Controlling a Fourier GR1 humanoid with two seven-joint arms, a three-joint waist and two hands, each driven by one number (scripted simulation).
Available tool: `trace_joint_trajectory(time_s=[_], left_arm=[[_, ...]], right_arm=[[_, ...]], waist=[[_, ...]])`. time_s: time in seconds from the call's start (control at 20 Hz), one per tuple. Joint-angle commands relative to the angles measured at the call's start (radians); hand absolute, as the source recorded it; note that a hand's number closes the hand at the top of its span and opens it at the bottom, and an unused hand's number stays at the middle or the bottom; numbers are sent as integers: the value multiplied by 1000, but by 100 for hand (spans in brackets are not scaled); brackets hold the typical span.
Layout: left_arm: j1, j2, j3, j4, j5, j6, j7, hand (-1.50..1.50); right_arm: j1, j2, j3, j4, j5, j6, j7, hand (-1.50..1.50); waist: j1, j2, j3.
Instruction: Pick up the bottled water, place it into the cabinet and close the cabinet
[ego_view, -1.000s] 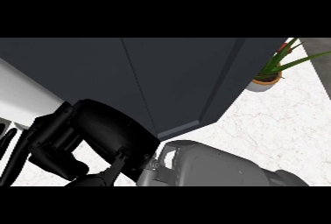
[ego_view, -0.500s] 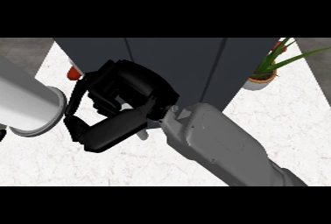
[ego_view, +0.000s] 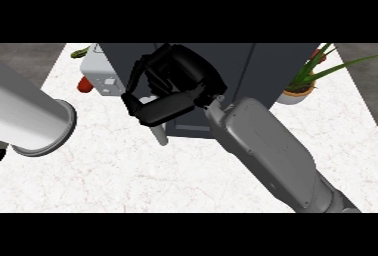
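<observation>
Right hand (ego_view: 171, 85) has moved up to the middle top of the frame, fingers curled but empty, at the cabinet door (ego_view: 157, 131), whose pale handle pokes out below. The hand now hangs before the dark cabinet (ego_view: 244, 65). Next comes closing the cabinet fully. Left hand is out of sight.
</observation>
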Motion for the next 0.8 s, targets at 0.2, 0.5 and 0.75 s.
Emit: trace_joint_trajectory(time_s=[0.2,0.5,0.75], left_arm=[[-19,-3,17,-27,29,-14,42,-150],[-51,-19,-15,-51,-10,22,68,-150],[-43,-24,-12,-27,6,-5,74,-150]], right_arm=[[-79,-63,-141,162,55,-45,-51,150],[-95,-71,-137,188,103,-64,-88,-150],[-63,-87,-147,169,95,-42,-111,-150]], waist=[[3,17,3],[-2,21,3],[-7,16,3]])
